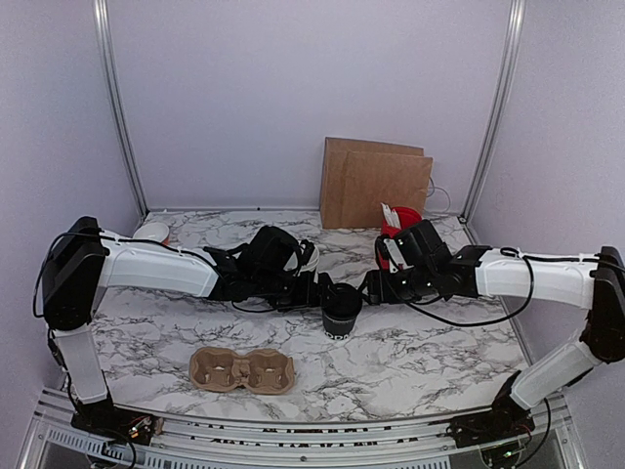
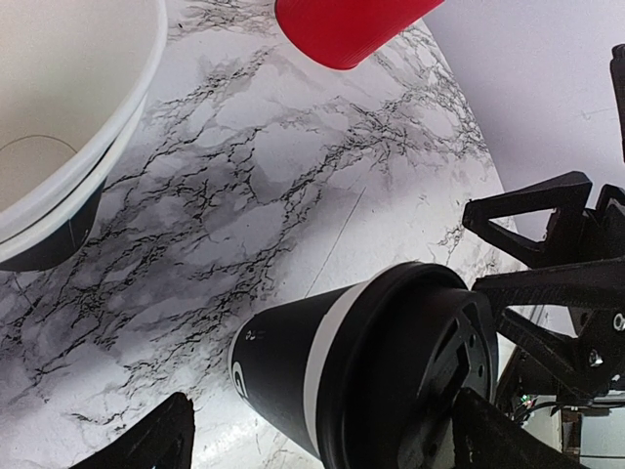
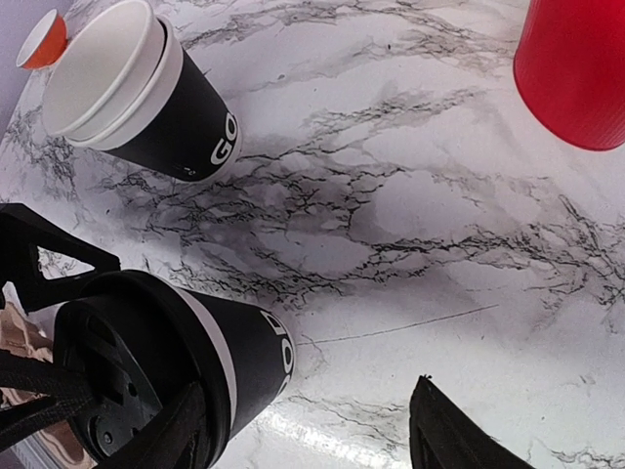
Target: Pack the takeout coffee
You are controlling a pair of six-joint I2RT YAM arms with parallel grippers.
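A black takeaway cup (image 1: 342, 313) with a black lid (image 2: 420, 381) stands upright on the marble between my two grippers. My left gripper (image 1: 317, 292) is open, and its fingers straddle the cup (image 2: 283, 371) without closing on it. My right gripper (image 1: 374, 286) is also open. Its left finger (image 3: 171, 430) is at the lidded cup (image 3: 195, 362), and bare marble shows between the jaws. A second black cup (image 3: 186, 127) with cream cups nested inside (image 1: 308, 256) stands farther back, behind my left wrist.
A cardboard cup carrier (image 1: 242, 371) lies near the table's front edge. A red cup (image 1: 400, 221) with white utensils stands at the back, in front of a brown paper bag (image 1: 376, 182). A small orange-and-white bowl (image 1: 151, 233) sits at the back left.
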